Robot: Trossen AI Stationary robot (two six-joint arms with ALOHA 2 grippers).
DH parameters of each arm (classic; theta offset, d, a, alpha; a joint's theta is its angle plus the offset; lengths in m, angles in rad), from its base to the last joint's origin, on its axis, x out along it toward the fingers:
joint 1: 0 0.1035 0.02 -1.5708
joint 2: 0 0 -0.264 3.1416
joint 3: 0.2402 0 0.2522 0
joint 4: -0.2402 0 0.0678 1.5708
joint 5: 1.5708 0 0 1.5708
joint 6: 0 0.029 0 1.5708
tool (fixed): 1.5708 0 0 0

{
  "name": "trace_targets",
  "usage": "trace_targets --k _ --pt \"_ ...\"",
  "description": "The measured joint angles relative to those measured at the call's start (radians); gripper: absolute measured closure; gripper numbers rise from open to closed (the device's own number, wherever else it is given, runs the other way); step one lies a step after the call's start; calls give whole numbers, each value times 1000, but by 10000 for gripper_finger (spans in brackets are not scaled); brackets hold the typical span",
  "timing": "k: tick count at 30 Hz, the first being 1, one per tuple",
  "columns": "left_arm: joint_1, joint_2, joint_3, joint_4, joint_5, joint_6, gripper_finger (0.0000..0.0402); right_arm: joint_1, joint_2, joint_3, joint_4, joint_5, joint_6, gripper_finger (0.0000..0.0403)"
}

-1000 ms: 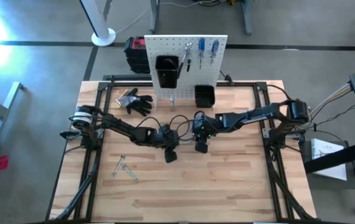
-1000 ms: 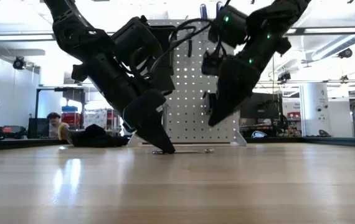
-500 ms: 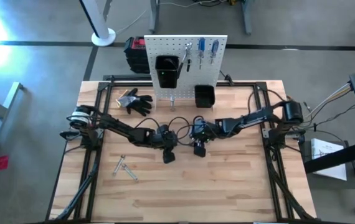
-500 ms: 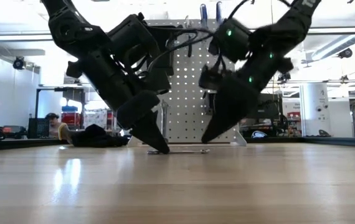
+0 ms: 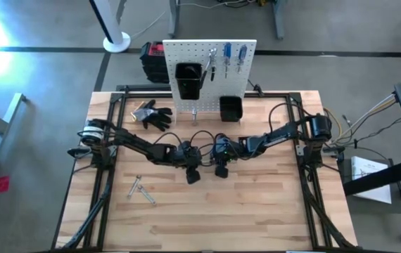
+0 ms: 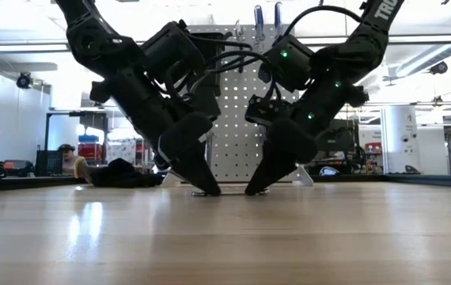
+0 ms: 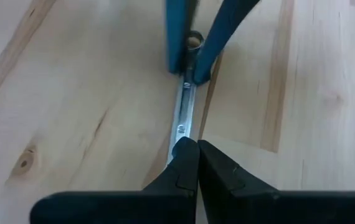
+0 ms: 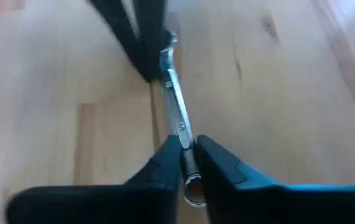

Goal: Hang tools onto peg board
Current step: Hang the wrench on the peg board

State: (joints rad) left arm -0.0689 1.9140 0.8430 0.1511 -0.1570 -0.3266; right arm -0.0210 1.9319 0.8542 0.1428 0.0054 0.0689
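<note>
A slim silver wrench point(image 7: 184, 112) lies flat on the wooden tabletop point(image 5: 257, 204), mid-table, between my two grippers. My left gripper point(image 7: 193, 163) is shut, with its tips on one end of the wrench. My right gripper point(image 8: 187, 154) faces it from the table's right and is closing on the wrench's ring end. Both slant down to the table in the low view. The white peg board point(image 5: 211, 67) stands at the far edge. Blue-handled screwdrivers point(image 5: 241, 56) and other tools hang on it, and it carries two black bins point(image 5: 188, 79). My left gripper presses its shut fingertips point(image 6: 206, 188) down on the wrench's open end point(image 8: 164, 65), slanting down from the table's left, in line with the wrench. The wrench lies flat under them. My right gripper is closing its two fingers on the wrench's shaft just short of the ring point(image 8: 185, 140). It slants down from the table's right, along the wrench. The ring point(image 8: 193, 194) shows behind the fingertips, and the wrench rests on the table.
Black work gloves point(image 5: 155, 116) lie at the far left beside the board. Two silver tools point(image 5: 141, 190) lie on the near left of the table. A small silver piece point(image 5: 195, 112) stands at the board's foot. A person sits in the room behind point(image 6: 69, 158).
My right gripper has come down from above the table, a little toward my left gripper, until its fingertips reach the table at the wrench's ring end. The wrench has stayed flat on the table.
</note>
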Motion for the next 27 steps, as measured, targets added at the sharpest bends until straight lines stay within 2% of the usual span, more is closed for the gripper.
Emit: trace_targets --k 2,8,16,21,27 --pt "0 -16 -3 -5 0 0 401 3 -10 -2 -3 -2 -29 387" --pt "0 -54 -6 -20 -6 0 401 8 -47 -8 -37 -7 -37 401" --pt "-1 -146 -12 -98 -4 2 401 15 -130 -17 -116 1 -41 401" --pt "-2 -229 -9 -185 -55 3 401 19 -230 -17 -238 81 -43 401" --pt "-1 -229 -7 -73 -112 30 401 31 -309 -15 -292 84 -42 402"
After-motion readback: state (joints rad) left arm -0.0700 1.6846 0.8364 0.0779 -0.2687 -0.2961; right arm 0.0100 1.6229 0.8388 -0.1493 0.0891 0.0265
